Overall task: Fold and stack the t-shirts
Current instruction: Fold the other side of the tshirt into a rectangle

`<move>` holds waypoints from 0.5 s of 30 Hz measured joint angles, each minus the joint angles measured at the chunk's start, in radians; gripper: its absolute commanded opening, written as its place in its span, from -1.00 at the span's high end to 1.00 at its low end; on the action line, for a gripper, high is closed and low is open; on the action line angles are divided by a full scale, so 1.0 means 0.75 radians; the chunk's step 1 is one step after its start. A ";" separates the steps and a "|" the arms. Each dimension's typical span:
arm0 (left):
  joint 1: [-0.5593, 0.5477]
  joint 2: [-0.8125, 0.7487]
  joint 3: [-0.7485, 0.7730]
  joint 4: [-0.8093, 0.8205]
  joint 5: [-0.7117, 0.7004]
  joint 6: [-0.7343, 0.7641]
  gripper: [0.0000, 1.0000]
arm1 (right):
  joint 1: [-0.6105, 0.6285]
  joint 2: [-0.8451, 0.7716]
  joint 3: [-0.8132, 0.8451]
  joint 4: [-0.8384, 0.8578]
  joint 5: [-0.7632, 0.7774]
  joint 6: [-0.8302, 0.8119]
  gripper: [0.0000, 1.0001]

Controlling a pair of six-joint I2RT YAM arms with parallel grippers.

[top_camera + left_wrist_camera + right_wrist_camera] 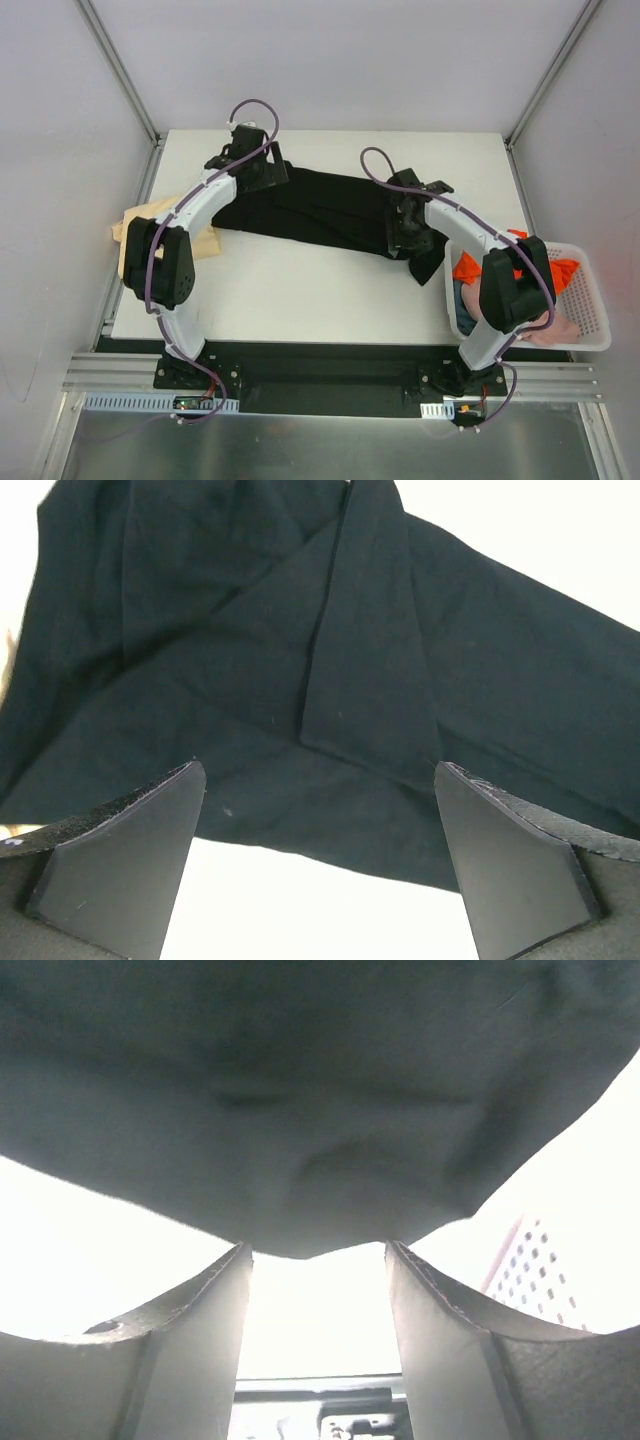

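Observation:
A large black t-shirt [320, 210] lies in a long band across the middle of the white table. My left gripper [255, 172] is over its far left end, open, with the shirt's folds and near hem [250, 660] just past the fingertips. My right gripper [405, 228] is at the shirt's right end, open, with the black cloth [300, 1110] hanging just above the fingertips and not pinched. A pale tan t-shirt [150, 215] lies at the table's left edge under the left arm. Orange [562, 270] and pink [555, 328] t-shirts lie in the basket.
A white plastic mesh basket [590, 290] stands at the table's right edge beside the right arm, and part of it shows in the right wrist view [530, 1260]. Frame posts stand at the table's far corners. Bare white table [300, 295] lies in front of the black shirt.

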 measured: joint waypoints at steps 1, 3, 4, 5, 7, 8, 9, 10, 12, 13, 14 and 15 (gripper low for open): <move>0.004 -0.033 -0.042 0.012 0.007 -0.020 -0.99 | 0.025 -0.022 -0.023 0.003 0.004 -0.002 -0.18; 0.013 -0.052 -0.093 0.031 0.032 -0.047 -0.99 | 0.069 -0.043 -0.061 0.006 0.016 -0.004 -0.18; 0.021 -0.044 -0.108 0.041 0.050 -0.060 -0.99 | 0.091 -0.045 -0.078 0.005 0.025 -0.004 -0.18; 0.035 -0.027 -0.118 0.046 0.076 -0.071 -0.99 | 0.109 -0.045 -0.097 0.008 0.033 -0.003 -0.18; 0.071 0.028 -0.123 0.055 0.119 -0.100 -0.99 | 0.128 -0.045 -0.140 0.008 0.052 0.001 -0.18; 0.095 0.065 -0.123 0.063 0.152 -0.115 -0.99 | 0.132 -0.045 -0.163 0.009 0.063 0.002 -0.18; 0.120 0.101 -0.123 0.072 0.180 -0.128 -0.99 | 0.136 -0.045 -0.191 0.009 0.078 0.006 -0.18; 0.147 0.137 -0.123 0.077 0.208 -0.139 -0.99 | 0.138 -0.046 -0.216 0.007 0.088 0.012 -0.18; 0.196 0.211 -0.123 0.080 0.247 -0.167 -0.99 | 0.141 -0.056 -0.264 0.008 0.108 0.022 -0.18; 0.210 0.240 -0.123 0.080 0.253 -0.179 -0.99 | 0.140 -0.068 -0.290 0.003 0.116 0.027 -0.19; 0.240 0.244 -0.109 0.081 0.283 -0.195 -0.99 | 0.141 -0.085 -0.318 -0.002 0.121 0.033 -0.20; 0.252 0.244 -0.099 0.091 0.288 -0.203 -0.99 | 0.141 -0.093 -0.326 -0.005 0.122 0.035 -0.20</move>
